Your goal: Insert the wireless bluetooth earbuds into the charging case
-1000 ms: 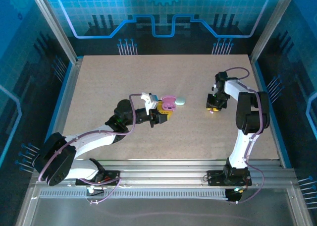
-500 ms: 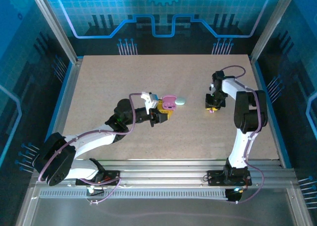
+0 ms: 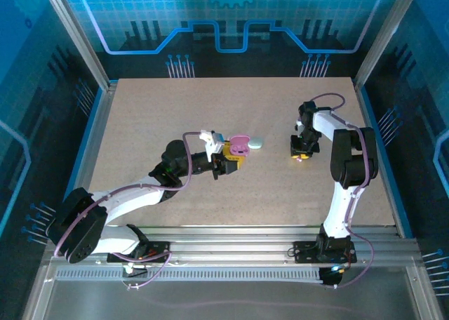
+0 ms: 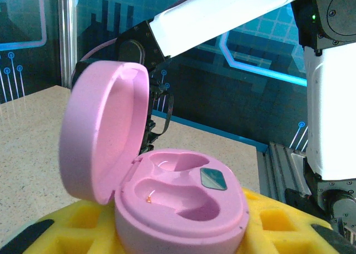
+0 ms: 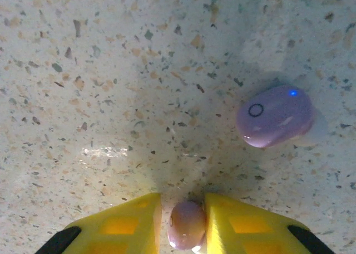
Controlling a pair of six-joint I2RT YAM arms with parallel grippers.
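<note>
right end effector (image 5: 186,234) with its fingers around a pinkish earbud (image 5: 186,221), another earbud (image 5: 274,116) nearby, left end effector (image 3: 232,161) clamping open pink case (image 4: 181,206)

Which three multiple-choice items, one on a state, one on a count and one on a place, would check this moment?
1. How does the pink case stand?
A. lid shut
B. lid open, both wells empty
C. lid open, both wells filled

2. How many earbuds are seen from the right wrist?
A. one
B. two
C. four

3. Where does the earbud with the blue light lie?
A. in the pink case
B. on the lid
C. on the table, apart from the right gripper

Answers:
1 B: the raised lid leaves two bare wells in view.
2 B: one lies on the table, and a second earbud sits between the yellow fingers.
3 C: speckled table shows between it and the fingers.
</note>
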